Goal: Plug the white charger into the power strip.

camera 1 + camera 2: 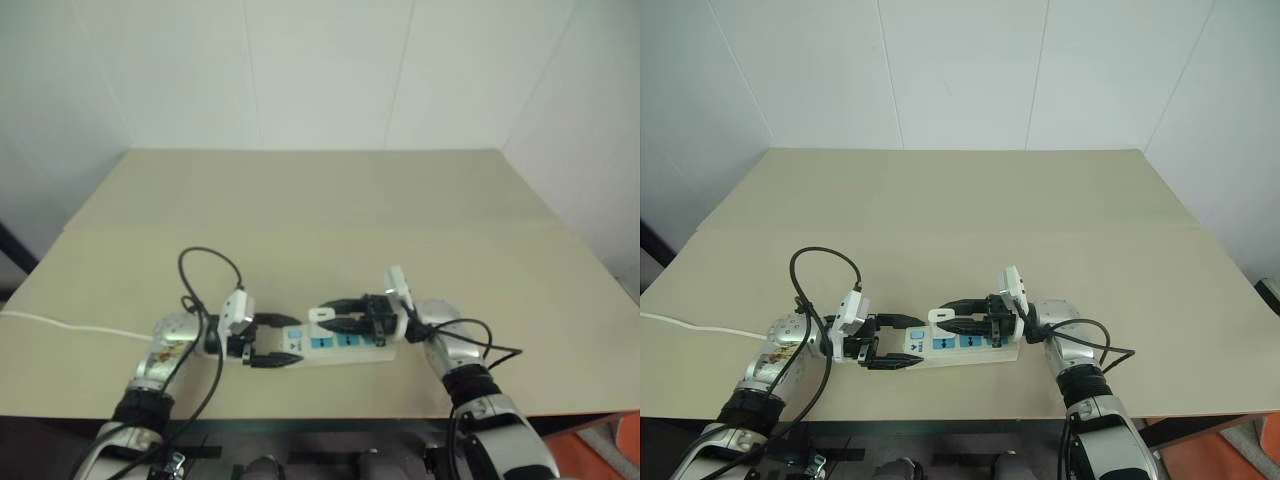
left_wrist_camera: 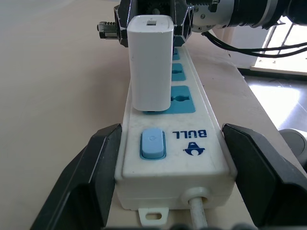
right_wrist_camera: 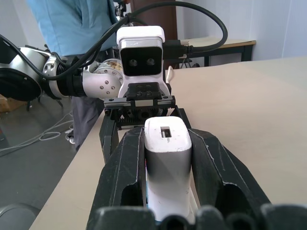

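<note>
The power strip (image 1: 345, 345) lies near the table's front edge, its switch end toward my left arm. My left gripper (image 1: 285, 341) straddles that end, with one black finger (image 2: 91, 177) against each long side, close to the blue switch (image 2: 152, 143). The white charger (image 2: 152, 62) stands upright on the blue socket nearest the switch. Its base meets the socket face and its pins are hidden. My right gripper (image 1: 330, 318) reaches in from the right and is shut on the white charger (image 3: 168, 158), one finger on each flank.
The strip's thin white cable (image 1: 60, 325) runs off the table's left side. The tan table (image 1: 320, 210) stretches away behind the strip. In the right wrist view a person in a blue shirt (image 3: 72, 24) stands beyond the table edge.
</note>
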